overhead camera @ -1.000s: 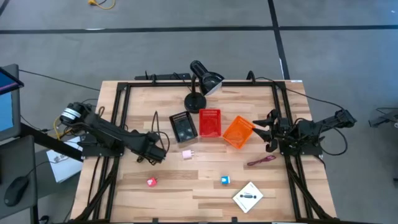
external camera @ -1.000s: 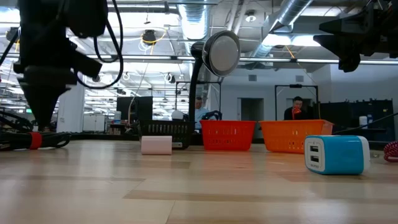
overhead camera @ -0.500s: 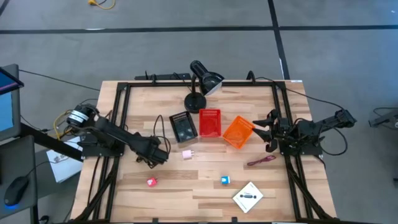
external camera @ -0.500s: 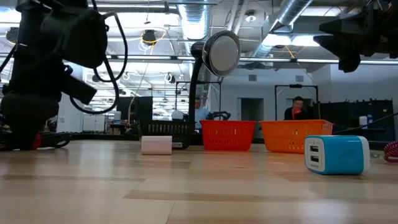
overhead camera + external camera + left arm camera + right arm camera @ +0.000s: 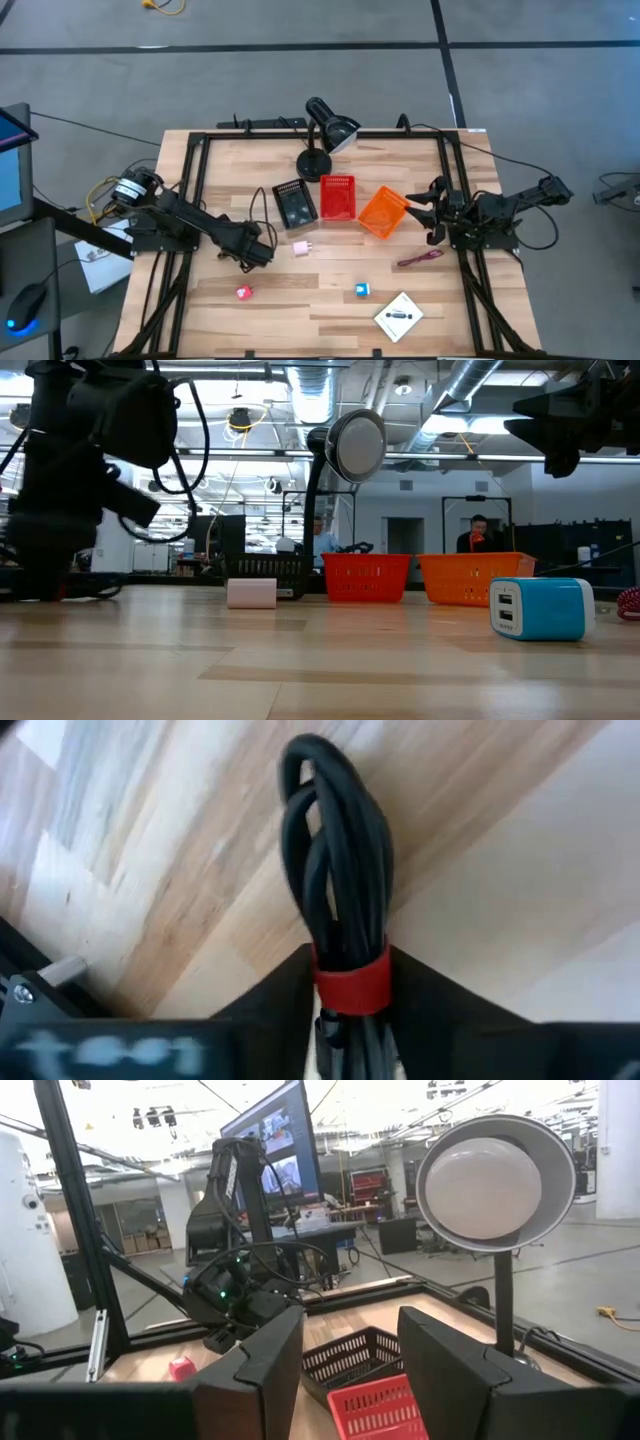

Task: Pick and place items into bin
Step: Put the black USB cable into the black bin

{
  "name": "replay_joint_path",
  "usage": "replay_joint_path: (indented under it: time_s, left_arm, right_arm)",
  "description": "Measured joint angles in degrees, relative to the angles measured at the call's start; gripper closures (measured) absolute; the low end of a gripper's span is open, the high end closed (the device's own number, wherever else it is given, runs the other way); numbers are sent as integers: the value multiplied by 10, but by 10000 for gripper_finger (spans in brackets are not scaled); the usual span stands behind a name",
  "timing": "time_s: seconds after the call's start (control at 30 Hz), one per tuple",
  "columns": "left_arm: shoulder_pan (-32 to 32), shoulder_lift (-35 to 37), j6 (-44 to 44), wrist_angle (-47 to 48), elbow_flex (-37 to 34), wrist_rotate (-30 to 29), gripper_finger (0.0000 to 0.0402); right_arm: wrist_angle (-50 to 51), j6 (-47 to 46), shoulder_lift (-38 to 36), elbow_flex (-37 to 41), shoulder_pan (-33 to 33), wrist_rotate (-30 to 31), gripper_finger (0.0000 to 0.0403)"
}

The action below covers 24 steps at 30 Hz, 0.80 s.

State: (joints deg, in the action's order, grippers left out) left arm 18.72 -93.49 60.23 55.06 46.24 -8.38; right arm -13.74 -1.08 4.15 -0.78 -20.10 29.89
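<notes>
My left gripper (image 5: 260, 252) (image 5: 45, 585) is down at the table's left-middle, shut on a bundle of black cable (image 5: 335, 850) bound by a red band (image 5: 350, 986). My right gripper (image 5: 436, 210) (image 5: 350, 1350) hangs open above the table's right side, touching nothing. Loose on the wood lie a white-pink piece (image 5: 302, 247) (image 5: 251, 593), a red-pink piece (image 5: 243, 292), a blue cube (image 5: 362, 290) (image 5: 540, 608), a white card with a black mark (image 5: 399, 316) and a maroon stick-like tool (image 5: 420, 258). My left gripper has the cable bundle pinched between its two fingers (image 5: 270, 1005) at the red band (image 5: 350, 986). The fingers come from above, slanting toward the table's right. The looped end (image 5: 320, 780) sticks out past the fingertips, and the cable (image 5: 92, 591) lies on the table.
A black basket (image 5: 295, 203), a red basket (image 5: 337, 197) and a tilted orange basket (image 5: 383, 212) stand in the table's middle, with a black desk lamp (image 5: 320, 140) behind them. Black frame rails (image 5: 195, 170) run along both sides. People show in the room beyond (image 5: 478, 535).
My left gripper has come down onto the cable bundle's red band, which lay on the table, and has shifted a little toward the table's right. The band, plain in the low view a second ago, is now hidden behind the gripper.
</notes>
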Motion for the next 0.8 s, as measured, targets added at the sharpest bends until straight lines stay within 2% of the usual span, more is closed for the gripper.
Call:
replay_joint_path:
  time_s: [0.1, 0.23, 0.4, 0.53, 0.63, 0.8]
  left_arm:
    - [-1, 0, 19, 6, 19, -36, 358]
    - [-7, 0, -27, 6, 78, -90, 358]
    - [-54, 1, -117, 9, 160, -183, 358]
    - [-107, 1, -193, -6, 208, -197, 358]
    - [-149, 1, -225, -52, 228, -169, 358]
    - [-213, 0, -230, -183, 229, -13, 357]
  right_arm:
    - [0, 0, 0, 0, 0, 0, 244]
    - [-4, 0, 0, 0, 0, 0, 244]
    - [-19, 0, 0, 0, 0, 0, 244]
    - [-19, 0, 0, 0, 0, 0, 244]
    - [-17, 0, 0, 0, 0, 1, 244]
    - [-17, 0, 0, 0, 0, 1, 244]
